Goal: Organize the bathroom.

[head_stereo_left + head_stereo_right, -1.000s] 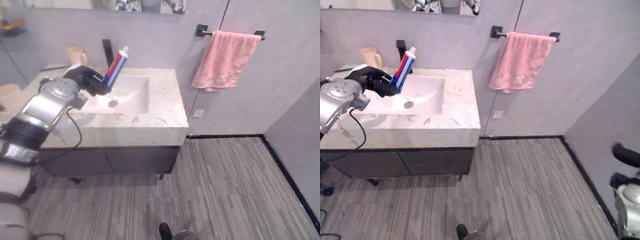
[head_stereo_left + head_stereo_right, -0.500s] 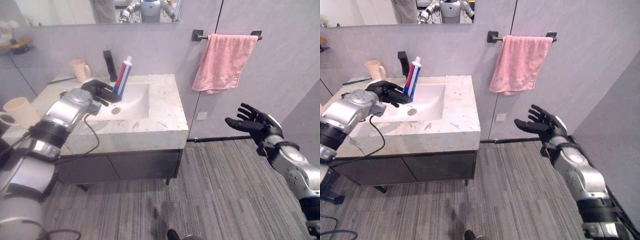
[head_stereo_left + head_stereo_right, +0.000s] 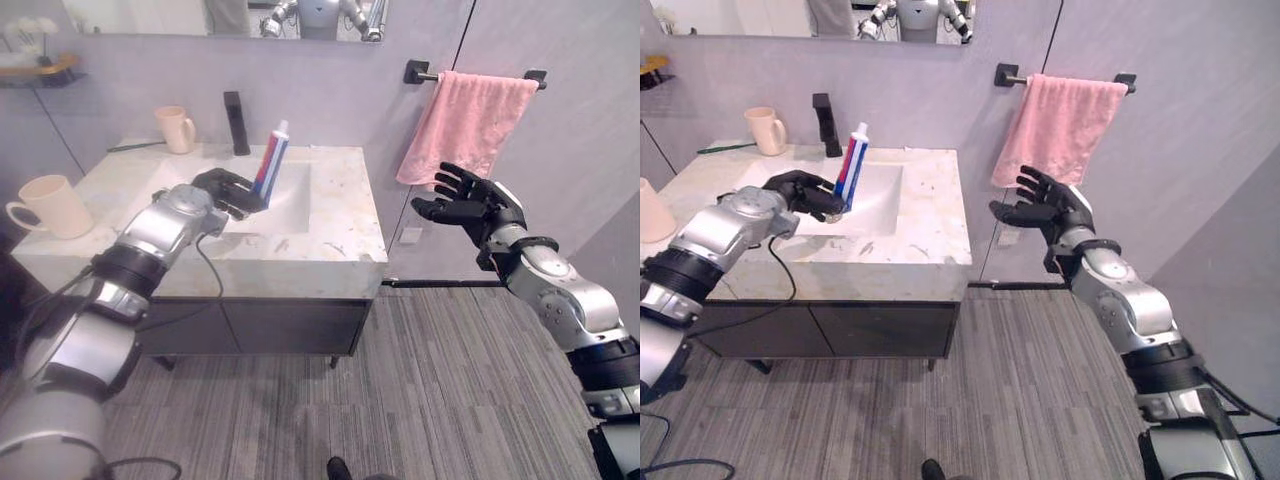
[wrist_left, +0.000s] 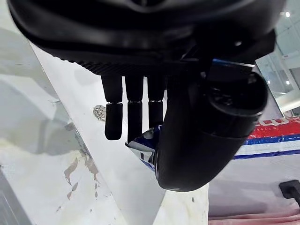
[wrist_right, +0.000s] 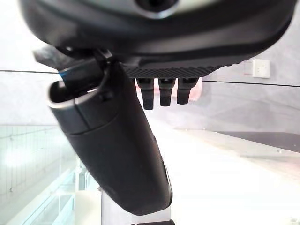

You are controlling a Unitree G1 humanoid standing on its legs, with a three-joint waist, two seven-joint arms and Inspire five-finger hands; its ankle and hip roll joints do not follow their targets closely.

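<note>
The right hand [image 3: 470, 200] moved roughly level — from the right to just before the pink towel [image 3: 470, 125], fingers spread. The toothpaste tube [image 3: 270, 160] stayed tilted in the left hand [image 3: 228, 190].

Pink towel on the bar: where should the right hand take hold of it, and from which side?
Grip the pink towel by its hanging lower part, near the bottom edge, coming straight on from the room side. It drapes folded over the bar flat against the wall, so only the front is reachable. The right hand hovers open just below it.
</note>
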